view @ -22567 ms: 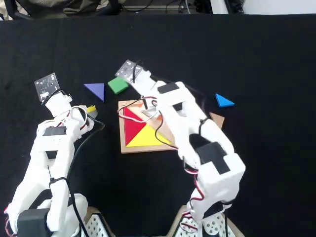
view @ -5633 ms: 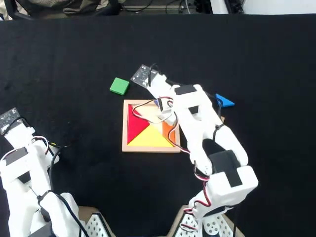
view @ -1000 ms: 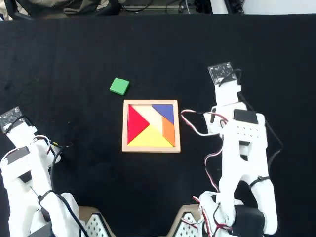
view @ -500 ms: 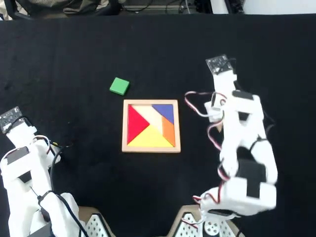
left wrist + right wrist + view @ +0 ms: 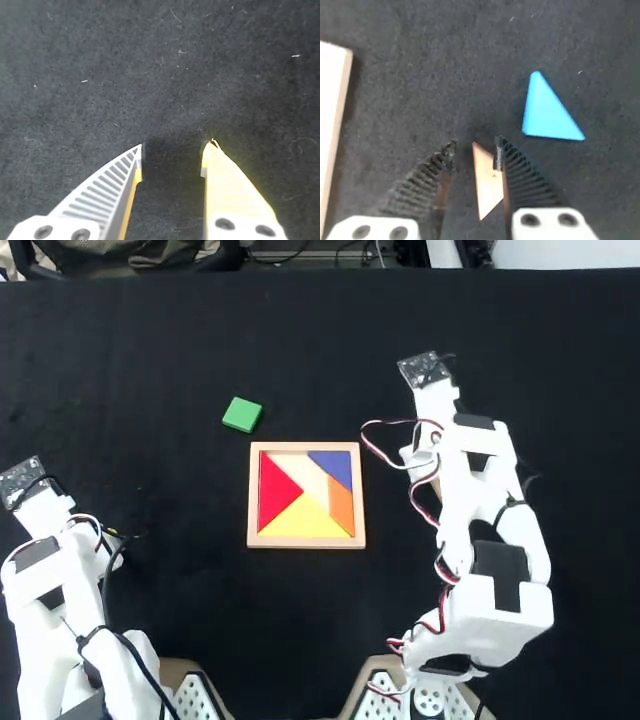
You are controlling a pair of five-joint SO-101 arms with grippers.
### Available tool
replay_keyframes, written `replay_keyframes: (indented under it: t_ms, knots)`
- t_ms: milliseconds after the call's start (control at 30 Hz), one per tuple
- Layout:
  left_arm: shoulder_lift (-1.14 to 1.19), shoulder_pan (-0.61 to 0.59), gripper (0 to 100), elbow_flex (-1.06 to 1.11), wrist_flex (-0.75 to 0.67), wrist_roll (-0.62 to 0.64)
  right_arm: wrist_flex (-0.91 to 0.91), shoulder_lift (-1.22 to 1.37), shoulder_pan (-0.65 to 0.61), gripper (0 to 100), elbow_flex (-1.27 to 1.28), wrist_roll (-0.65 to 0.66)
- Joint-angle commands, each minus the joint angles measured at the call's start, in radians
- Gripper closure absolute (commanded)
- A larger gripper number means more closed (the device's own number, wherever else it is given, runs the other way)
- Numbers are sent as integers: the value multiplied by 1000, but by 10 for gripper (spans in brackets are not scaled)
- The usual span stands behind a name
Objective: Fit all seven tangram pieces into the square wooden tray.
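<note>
The right hand is spread, straddling a tan triangle near a blue triangle. The left hand is spread over the surface. The tray sits mid-frame.

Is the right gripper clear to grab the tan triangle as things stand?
Probably yes: the tan triangle lies between the open fingers of the right gripper, and the blue triangle sits apart.

Your two arms, both tools parted.
Your left arm sits folded close to its base at the near left edge, left tool pointing down, fingers apart. Your right arm stretches forward, right tool spread, tips low.
</note>
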Motion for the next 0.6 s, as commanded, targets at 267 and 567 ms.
replay_keyframes:
  t_ms: [267, 567]
  knots:
    - [-15, 15, 797, -2, -15, 9, 183, -13, -26, 875, -48, 130]
    - [-15, 15, 798, -2, -15, 9, 341, -15, 18, 875, -50, 235]
